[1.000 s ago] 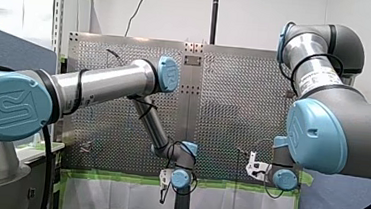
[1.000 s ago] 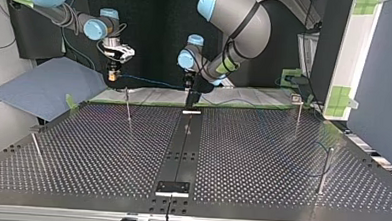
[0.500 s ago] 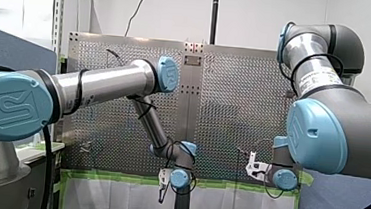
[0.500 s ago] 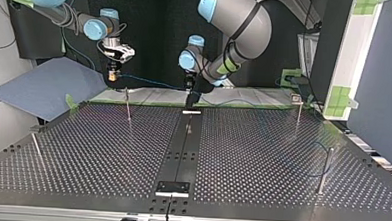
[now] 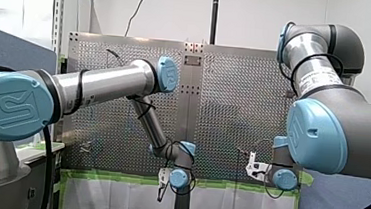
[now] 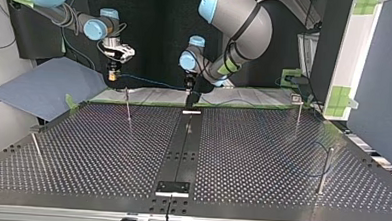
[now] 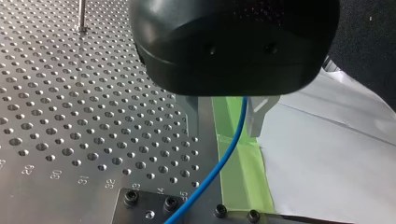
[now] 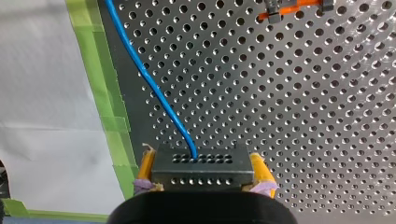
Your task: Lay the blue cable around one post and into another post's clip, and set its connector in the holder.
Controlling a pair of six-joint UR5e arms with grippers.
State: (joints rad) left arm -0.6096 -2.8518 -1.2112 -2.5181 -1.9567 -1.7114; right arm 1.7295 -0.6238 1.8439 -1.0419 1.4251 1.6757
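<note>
In the right wrist view my right gripper (image 8: 201,161) is shut on the black connector (image 8: 201,173), its yellow pads (image 8: 145,168) pressed on both ends. The blue cable (image 8: 149,88) leaves the connector's face and runs over the perforated table. My left gripper (image 7: 224,133) is open, and the cable (image 7: 218,164) runs loose between its metal fingers (image 7: 192,119). In the top view the cable (image 6: 147,81) spans from my right gripper (image 6: 114,76) to my left gripper (image 6: 190,92). Farther on, a faint loop of cable lies by a post (image 6: 324,168).
Thin posts stand on the table (image 6: 127,105) (image 6: 299,112) (image 6: 35,146). A dark centre strip with plates (image 6: 173,187) runs down the table. Green tape (image 7: 233,177) and white sheeting edge the table under both grippers. An orange clip (image 8: 292,7) lies ahead of my right gripper.
In the front view my left gripper has not visibly moved. My right arm and the connector have stayed put.
</note>
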